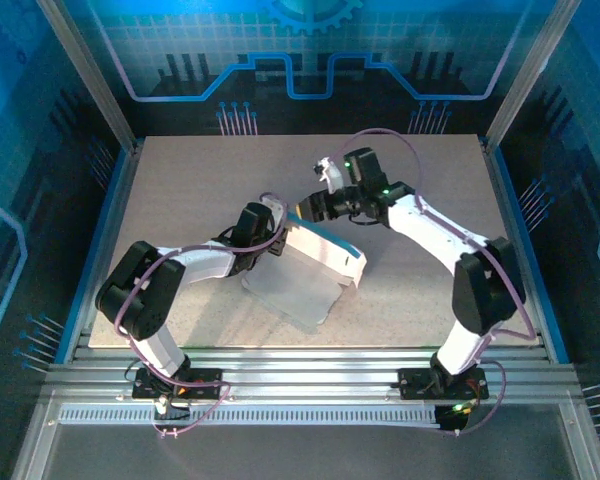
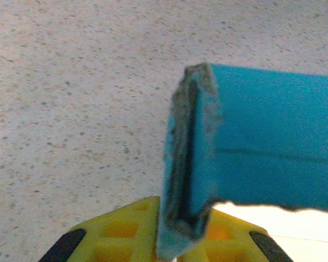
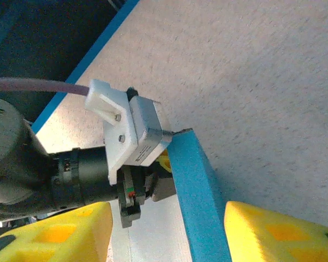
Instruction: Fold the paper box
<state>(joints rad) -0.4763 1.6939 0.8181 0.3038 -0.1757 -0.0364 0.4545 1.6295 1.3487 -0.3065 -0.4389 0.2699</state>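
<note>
Paper box (image 1: 318, 265): partly folded, blue wall raised.
Left gripper (image 2: 175, 237): clamped on box's end edge.
Right gripper (image 3: 169, 232): jaws parted, held above that wall.

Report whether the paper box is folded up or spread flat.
Partly folded: the paper box has a blue wall raised, pinched in the left gripper; its pale panel lies flat.

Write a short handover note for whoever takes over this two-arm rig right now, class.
Left gripper: shut on one end of the light blue thin cardboard paper box, mid-way across the speckled table.
Right gripper: open, held above a raised blue wall of the box.
Done: one wall stands up.
Left: the pale flap lies flat towards the arms; box not closed.
</note>
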